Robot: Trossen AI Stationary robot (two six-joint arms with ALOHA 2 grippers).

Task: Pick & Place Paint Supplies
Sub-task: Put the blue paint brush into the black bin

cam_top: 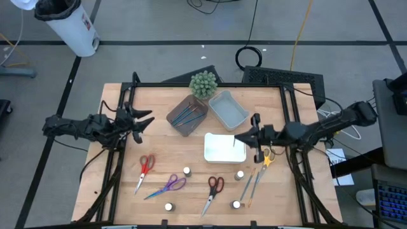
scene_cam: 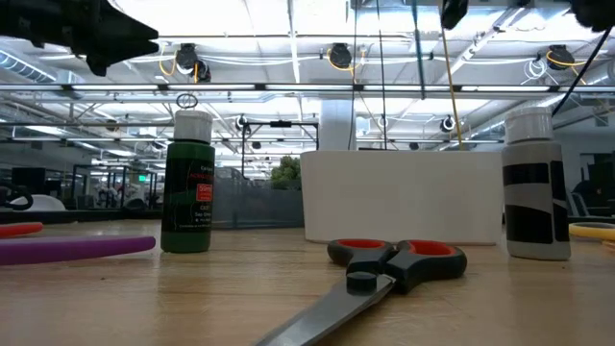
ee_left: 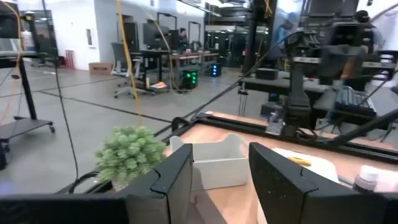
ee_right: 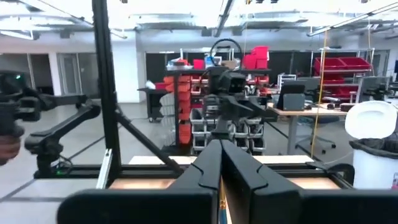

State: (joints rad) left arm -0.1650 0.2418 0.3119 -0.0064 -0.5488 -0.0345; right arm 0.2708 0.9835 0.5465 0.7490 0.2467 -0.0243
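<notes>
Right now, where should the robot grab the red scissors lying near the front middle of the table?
Probably at the crossing just below the red handles of the red scissors, coming straight down from above. They lie flat, blades shut and pointing toward the front edge, so that narrow neck fits between gripper fingers set across it.

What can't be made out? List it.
Brushes in brown tray: too small to count, high view.
Brush held by right end effector: upper end out of frame, low view.
Scissors: blade tips cut off by bottom edge, low view.
Green bottle: label print too small, low view.
</notes>
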